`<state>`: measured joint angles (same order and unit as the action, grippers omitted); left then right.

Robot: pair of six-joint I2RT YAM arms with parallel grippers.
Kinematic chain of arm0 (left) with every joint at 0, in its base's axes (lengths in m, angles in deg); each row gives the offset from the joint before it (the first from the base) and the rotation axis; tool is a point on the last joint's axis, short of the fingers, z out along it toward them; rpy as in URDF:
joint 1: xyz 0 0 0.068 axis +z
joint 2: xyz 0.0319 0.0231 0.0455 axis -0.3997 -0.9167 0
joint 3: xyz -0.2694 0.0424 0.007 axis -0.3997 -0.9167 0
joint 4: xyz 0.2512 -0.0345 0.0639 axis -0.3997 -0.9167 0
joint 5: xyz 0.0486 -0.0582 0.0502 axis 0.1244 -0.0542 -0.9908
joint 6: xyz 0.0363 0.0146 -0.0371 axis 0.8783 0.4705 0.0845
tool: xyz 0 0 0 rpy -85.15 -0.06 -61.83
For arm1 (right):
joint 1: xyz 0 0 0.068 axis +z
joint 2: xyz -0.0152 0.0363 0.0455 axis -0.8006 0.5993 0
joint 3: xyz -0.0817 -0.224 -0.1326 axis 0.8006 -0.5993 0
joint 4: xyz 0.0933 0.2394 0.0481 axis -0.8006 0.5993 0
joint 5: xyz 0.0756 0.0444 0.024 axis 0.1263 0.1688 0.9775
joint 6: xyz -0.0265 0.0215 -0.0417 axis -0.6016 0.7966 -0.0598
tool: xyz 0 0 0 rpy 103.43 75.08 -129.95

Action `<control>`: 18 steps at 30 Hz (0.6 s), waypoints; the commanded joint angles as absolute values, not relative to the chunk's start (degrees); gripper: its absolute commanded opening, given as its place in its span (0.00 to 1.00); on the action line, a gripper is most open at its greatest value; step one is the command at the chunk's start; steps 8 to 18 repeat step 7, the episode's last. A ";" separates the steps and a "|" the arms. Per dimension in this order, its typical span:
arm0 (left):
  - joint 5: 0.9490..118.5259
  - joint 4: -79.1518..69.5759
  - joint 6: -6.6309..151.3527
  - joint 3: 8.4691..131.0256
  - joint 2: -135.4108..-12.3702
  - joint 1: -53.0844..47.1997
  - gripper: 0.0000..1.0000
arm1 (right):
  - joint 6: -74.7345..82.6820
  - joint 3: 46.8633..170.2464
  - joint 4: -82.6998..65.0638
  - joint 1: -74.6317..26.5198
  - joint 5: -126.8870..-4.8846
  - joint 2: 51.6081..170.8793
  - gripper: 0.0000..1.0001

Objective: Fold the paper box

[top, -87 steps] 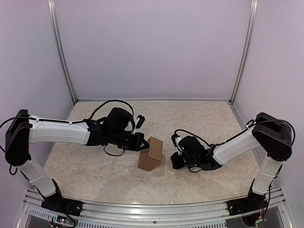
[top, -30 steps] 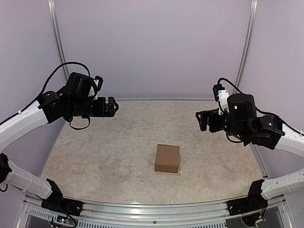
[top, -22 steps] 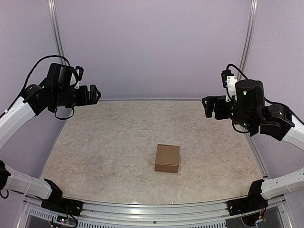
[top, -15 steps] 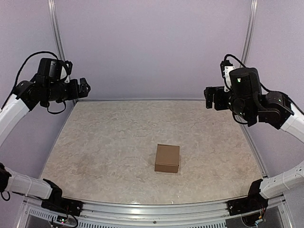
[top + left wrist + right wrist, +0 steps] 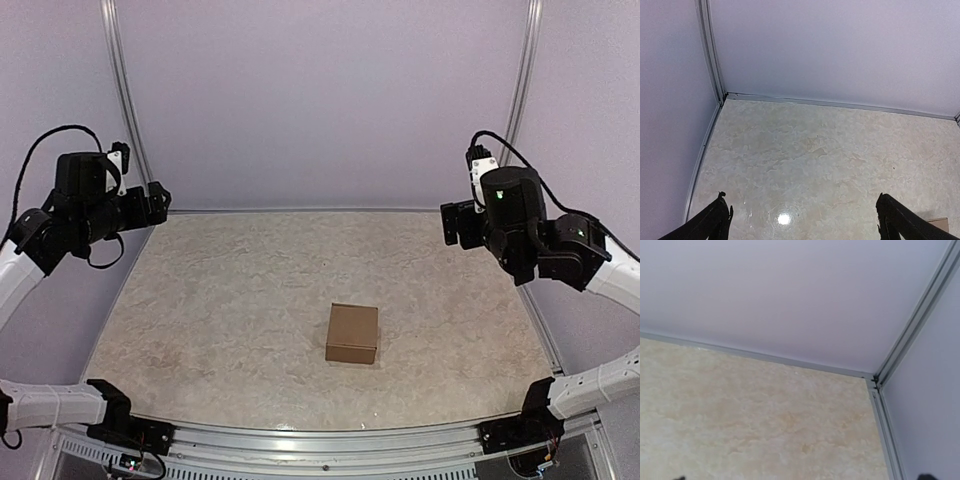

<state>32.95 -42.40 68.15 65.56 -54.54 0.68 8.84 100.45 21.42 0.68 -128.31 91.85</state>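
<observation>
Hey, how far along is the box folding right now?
Done, by the look of it: the box sits on the table as a closed, flat box, with nothing touching it. In hand: nothing; the left gripper and the right gripper are open and raised at either side. Left: no fold that shows.

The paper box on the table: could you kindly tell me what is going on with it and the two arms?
Nothing is handling it right now. The paper box sits alone near the middle of the table, closed up into a small, flat box, so the folding looks done. The left arm and right arm are held high near the side walls, well clear of it, each with its jaws open and empty.
</observation>
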 commanded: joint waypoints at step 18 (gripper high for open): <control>33.80 -38.59 70.41 64.00 -54.56 3.70 0.99 | 10.76 96.83 18.31 0.42 -128.60 89.24 1.00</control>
